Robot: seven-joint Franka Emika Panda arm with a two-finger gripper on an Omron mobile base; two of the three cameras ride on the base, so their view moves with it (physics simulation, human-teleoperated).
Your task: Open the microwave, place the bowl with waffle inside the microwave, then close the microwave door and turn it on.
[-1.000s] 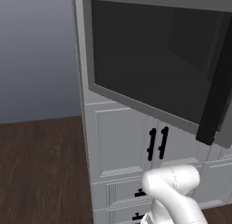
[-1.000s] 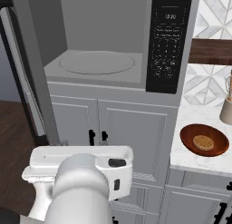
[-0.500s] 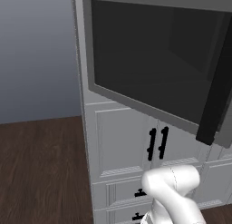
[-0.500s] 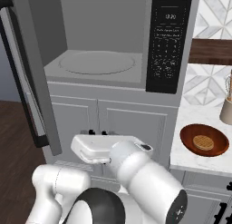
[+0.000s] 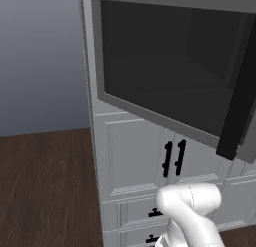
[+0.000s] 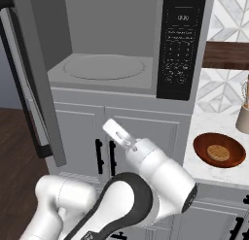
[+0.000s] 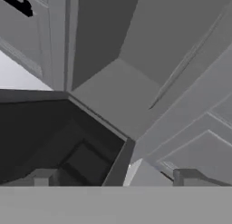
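Sitting on the counter [image 6: 204, 168], bowl with waffle [image 6: 219, 150] (well right of the pincer [image 7: 115, 178]), pincer released, holding nothing

The microwave door [image 5: 170, 76] is dark, faintly glossy glass in a matt grey frame; the microwave [image 6: 112, 49] cavity is smooth matt grey. The floor [image 5: 45, 186] looks dark wood, the desk [image 6: 214, 171] pale marble.

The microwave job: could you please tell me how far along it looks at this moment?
Done: the microwave door stands swung open, showing the turntable in the cavity. In hand: nothing; the gripper is open and empty, low in front of the cabinets. Left: the bowl with waffle sits on the counter to the right, so picking it up, placing it inside, closing the door and starting the microwave remain.
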